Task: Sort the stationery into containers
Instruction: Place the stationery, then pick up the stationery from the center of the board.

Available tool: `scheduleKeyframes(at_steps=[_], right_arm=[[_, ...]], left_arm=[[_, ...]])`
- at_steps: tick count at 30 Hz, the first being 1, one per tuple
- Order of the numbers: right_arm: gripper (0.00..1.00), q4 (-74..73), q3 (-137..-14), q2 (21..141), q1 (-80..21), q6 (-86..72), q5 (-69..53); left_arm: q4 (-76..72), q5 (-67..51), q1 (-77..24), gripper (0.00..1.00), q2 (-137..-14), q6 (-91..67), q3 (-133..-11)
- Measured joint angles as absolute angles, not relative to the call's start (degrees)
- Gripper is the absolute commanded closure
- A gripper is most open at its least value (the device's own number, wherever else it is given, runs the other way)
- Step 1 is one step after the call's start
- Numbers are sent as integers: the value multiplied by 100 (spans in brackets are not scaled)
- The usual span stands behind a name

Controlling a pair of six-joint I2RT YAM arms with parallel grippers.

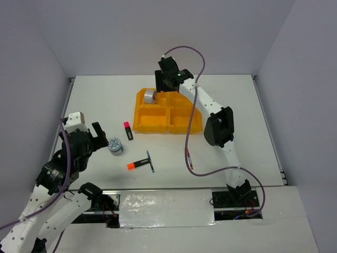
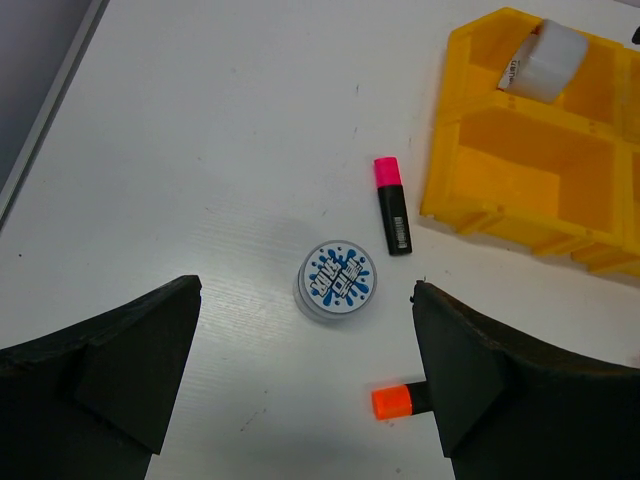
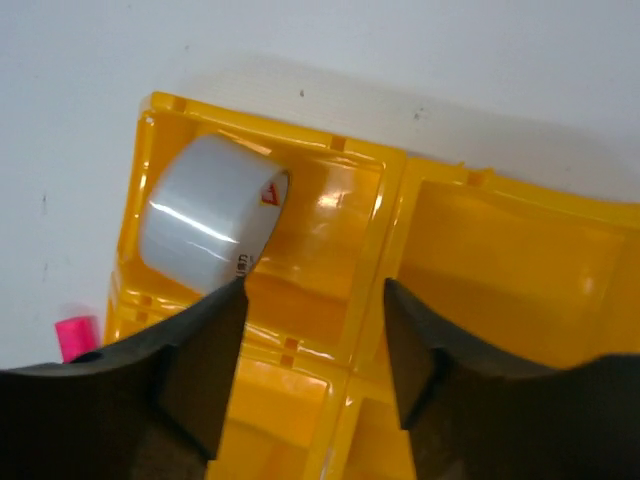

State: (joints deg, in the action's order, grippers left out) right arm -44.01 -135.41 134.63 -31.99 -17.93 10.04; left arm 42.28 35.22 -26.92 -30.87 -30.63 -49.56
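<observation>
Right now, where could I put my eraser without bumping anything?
Bare table lies right of the right arm and in the far-left corner. Crowded: between orange tray and left claw, with pink marker, orange marker, round tin, blue pen.

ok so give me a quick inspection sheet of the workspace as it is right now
surface: white table, no spills seen.
job's things: tape roll lies in the far left compartment of the orange tray. On the table: blue-labelled roll, pink-capped marker, orange-capped marker, blue pen, red pen.
clutter: nothing seen.
grippers: left gripper open, holding nothing, over the table by the blue-labelled roll. Right gripper open over the tray, tape roll not between its fingers.
cables: purple cable hangs from the right arm past the tray to the table; another runs along the left arm.
surroundings: plain walls on three sides.
</observation>
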Motion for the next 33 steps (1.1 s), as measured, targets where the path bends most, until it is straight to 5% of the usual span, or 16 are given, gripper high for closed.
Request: scheduleKeyframes(at_steps=[8,18,33], right_arm=[[18,-4351,-13203,13255,-3229,-1699,878],[14,-4276,-10997,10326,-3592,-1568,1048],[10,-3894,-5758,6486,-3898,-2171,1422]], left_arm=[[4211,3457,-2692,1,-3087,-3009,-4950],[4198,3454,-2692,1,-3076,-3009,-4950],[4198,3459,-2703,1,-2974,-3011,-4950]])
